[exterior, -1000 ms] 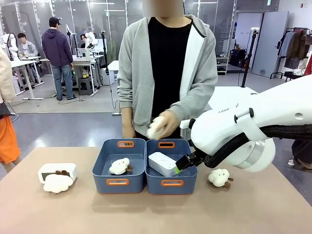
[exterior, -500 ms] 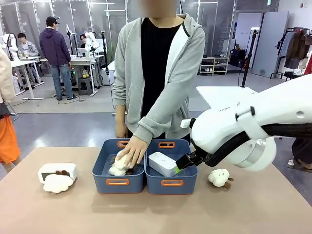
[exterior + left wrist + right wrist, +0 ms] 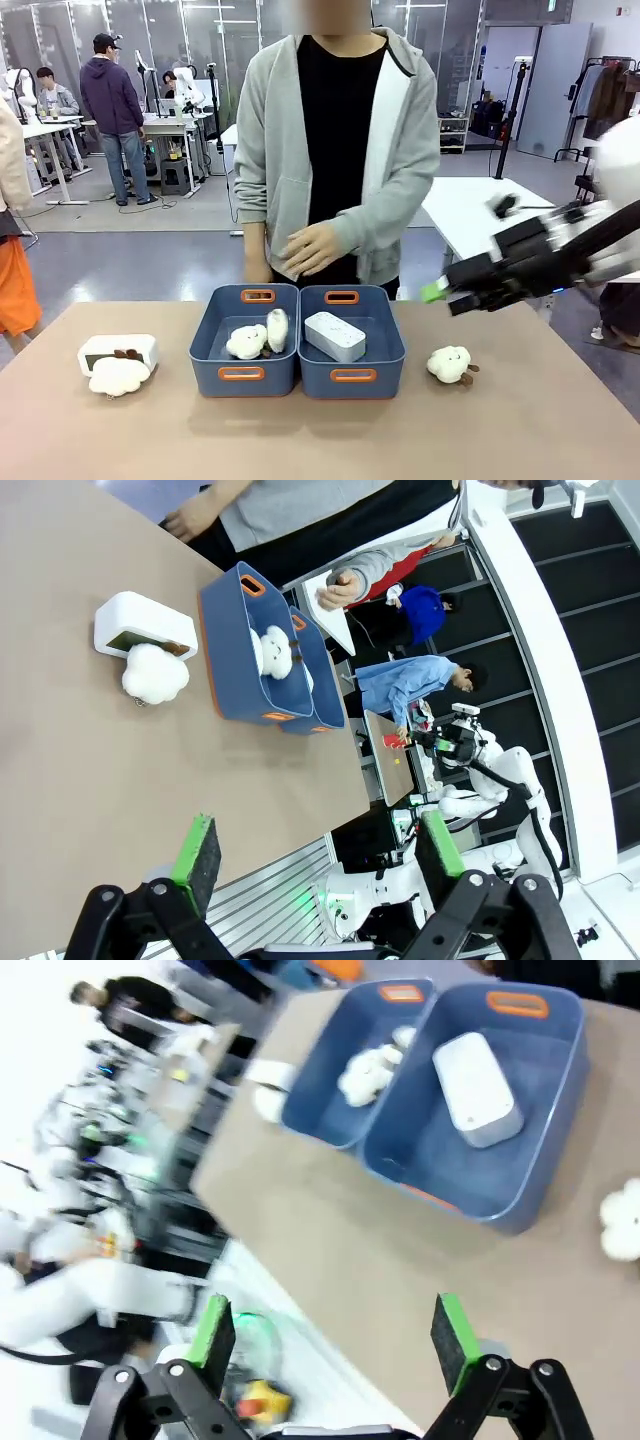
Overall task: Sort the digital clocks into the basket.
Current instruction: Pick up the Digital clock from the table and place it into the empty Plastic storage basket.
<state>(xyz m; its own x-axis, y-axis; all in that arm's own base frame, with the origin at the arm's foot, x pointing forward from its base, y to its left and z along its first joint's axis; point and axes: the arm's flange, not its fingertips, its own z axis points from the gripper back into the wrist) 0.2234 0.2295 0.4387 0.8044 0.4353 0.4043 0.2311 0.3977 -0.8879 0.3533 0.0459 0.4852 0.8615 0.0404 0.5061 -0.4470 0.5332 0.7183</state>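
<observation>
Now that 1 digital clock [image 3: 335,336] lies loose in the right-hand basket [image 3: 388,372], the right end effector [image 3: 330,1335], which was down at that clock's edge a second ago, is lifted clear and drawn back toward the robot's right. Its jaws are wide apart with nothing between them. From that end effector the clock sits well below and ahead, flat on the bin floor.

The person's hand [image 3: 312,248], moments ago inside the neighbouring bin [image 3: 205,355], is back at waist height. 2 plush toys [image 3: 277,328] now rest in that bin where 1 lay before.

By my judgement that makes 1 of 2 clocks sorted. The other clock [image 3: 140,620] stands on the counter [image 3: 90,780] far ahead of the left end effector [image 3: 320,848], with a plush [image 3: 155,673] touching it. That end effector is likewise spread open and empty, and looks the natural one to fetch it.
</observation>
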